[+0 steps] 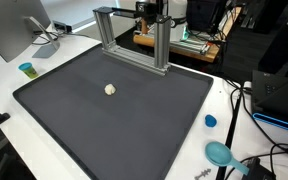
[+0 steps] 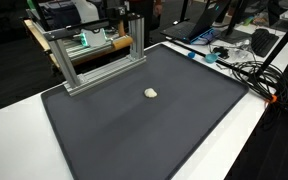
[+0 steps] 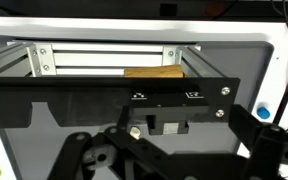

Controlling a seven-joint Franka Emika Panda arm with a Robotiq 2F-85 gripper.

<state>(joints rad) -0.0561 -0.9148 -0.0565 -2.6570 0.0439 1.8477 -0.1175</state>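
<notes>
My gripper [image 1: 150,12] hangs high above the far edge of the dark mat [image 1: 84,120], over the aluminium frame [image 1: 134,40]. It shows in neither exterior view. In the wrist view the jaws [image 3: 184,140] are spread wide with nothing between them. That view looks down on the frame [image 3: 114,55] and a wooden block [image 3: 154,72] behind it. A small cream lump [image 1: 110,89] lies alone on the mat, far from the gripper, and shows in both exterior views [image 2: 151,93].
A blue cup [image 1: 27,69] and a monitor [image 1: 14,25] stand on the white table beside the mat. A blue cap [image 1: 210,121] and a teal object [image 1: 220,153] lie among cables [image 1: 249,165]. Laptops and cables [image 2: 234,50] crowd one table edge.
</notes>
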